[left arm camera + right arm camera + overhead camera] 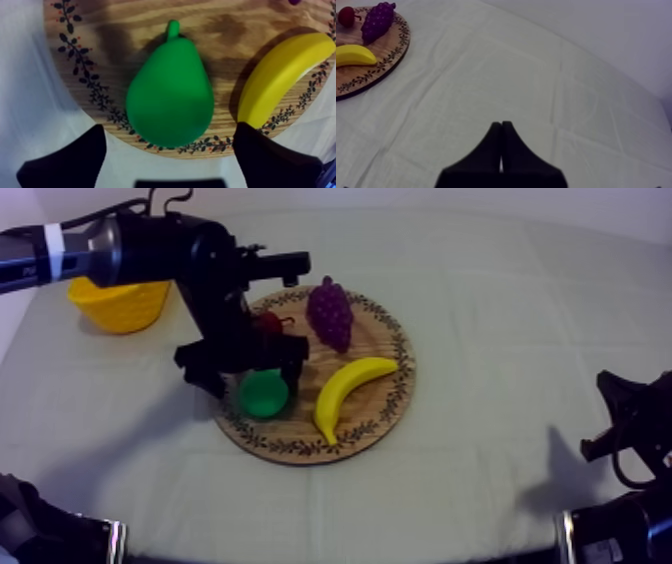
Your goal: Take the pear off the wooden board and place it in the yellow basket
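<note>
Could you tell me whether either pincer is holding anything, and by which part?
Nothing is held. The left pincer stands open over the pear on the wooden board; the right pincer is shut on nothing.

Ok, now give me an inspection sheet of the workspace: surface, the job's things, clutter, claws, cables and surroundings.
Surface: grey-white cloth, creased along fold lines.
Job's things: green pear lying on the round wooden board, near its rim; yellow basket on the cloth, apart from the board.
Clutter: banana beside the pear, bunch of grapes and small red fruit, all on the board.
Claws: left claw open, over the pear; right claw shut on nothing, over bare cloth.
Cables: thin black cable looping over the top of the left arm.
Surroundings: nothing seen.
</note>
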